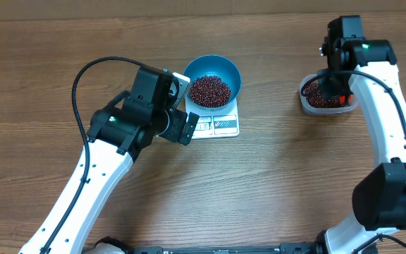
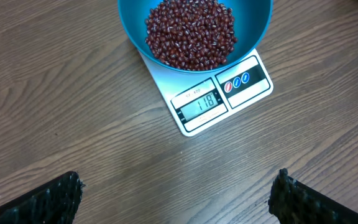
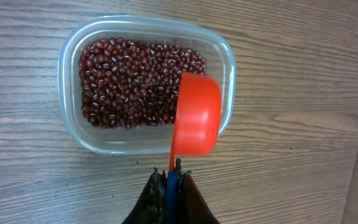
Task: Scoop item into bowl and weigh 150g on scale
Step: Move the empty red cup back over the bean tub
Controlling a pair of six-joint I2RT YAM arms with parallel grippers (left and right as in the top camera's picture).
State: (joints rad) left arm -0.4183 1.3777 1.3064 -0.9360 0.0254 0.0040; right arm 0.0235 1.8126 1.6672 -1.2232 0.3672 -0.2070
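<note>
Left wrist, glossy red-brown beans (image 2: 190, 34), heaped in blue bowl (image 2: 255, 25)

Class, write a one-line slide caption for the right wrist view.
Shut end effector holds an orange scoop over a clear tub of beans.

A clear rectangular plastic tub (image 3: 114, 144) stood on the brown wood-grain table (image 3: 303, 62). An orange-red scoop (image 3: 197, 118) was held over one end.
</note>
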